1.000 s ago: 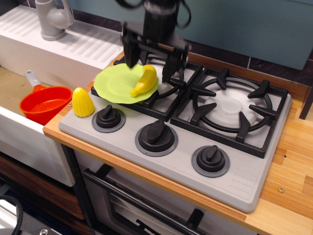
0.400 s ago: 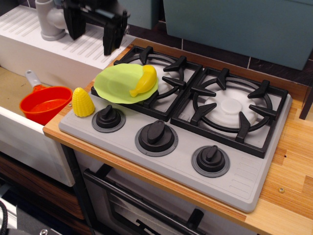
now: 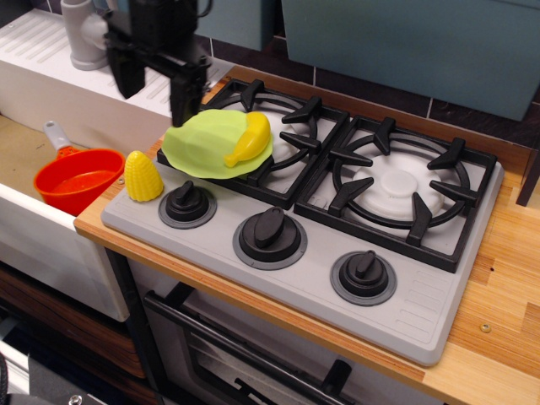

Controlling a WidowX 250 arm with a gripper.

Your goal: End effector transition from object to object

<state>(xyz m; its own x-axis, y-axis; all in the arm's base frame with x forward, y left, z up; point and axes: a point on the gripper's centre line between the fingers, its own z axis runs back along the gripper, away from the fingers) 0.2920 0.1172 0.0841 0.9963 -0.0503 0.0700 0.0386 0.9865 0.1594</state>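
Note:
My black gripper [image 3: 154, 101] hangs open and empty at the upper left, above the stove's left edge. Its two prongs point down; the right fingertip [image 3: 182, 112] sits just above the rim of the light green plate [image 3: 207, 145]. A yellow banana [image 3: 248, 140] lies on the plate's right side, over the rear left burner. A yellow corn cob [image 3: 143, 175] stands upright on the stove's front left corner, below and in front of the gripper.
An orange pot [image 3: 78, 180] sits in the sink to the left. A grey faucet [image 3: 84, 34] stands at the back left. The grey stove [image 3: 413, 312] has black grates [image 3: 396, 181] and three knobs [image 3: 270, 237]. Wooden counter [image 3: 506, 321] lies to the right.
The gripper left the plate and banana, swung left past the stove's edge, and has now moved a little higher, toward the plate's left rim and the corn.

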